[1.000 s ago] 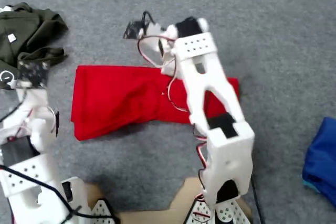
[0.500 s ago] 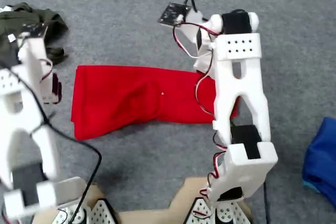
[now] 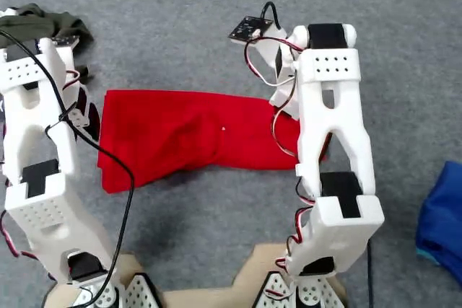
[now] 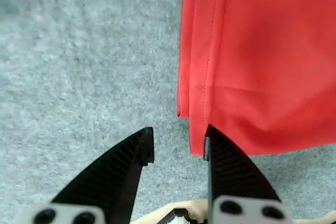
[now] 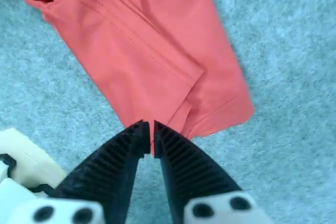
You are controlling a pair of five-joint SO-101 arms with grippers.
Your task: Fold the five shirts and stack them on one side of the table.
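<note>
Because the red cloth shirt (image 3: 180,135) is judged limp, hems should be pinched: right gripper (image 5: 151,129) is shut but empty, left gripper (image 4: 178,135) parted.

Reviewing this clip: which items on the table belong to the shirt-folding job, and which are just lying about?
Job: red shirt, partly folded; olive shirt, bunched; blue shirt, at the table edge.
Lying about: tan board by the arm bases; grey table cover.

Grey, felt-like table cover (image 3: 180,27) spread wide, tan board (image 3: 202,299) at its near edge
</note>
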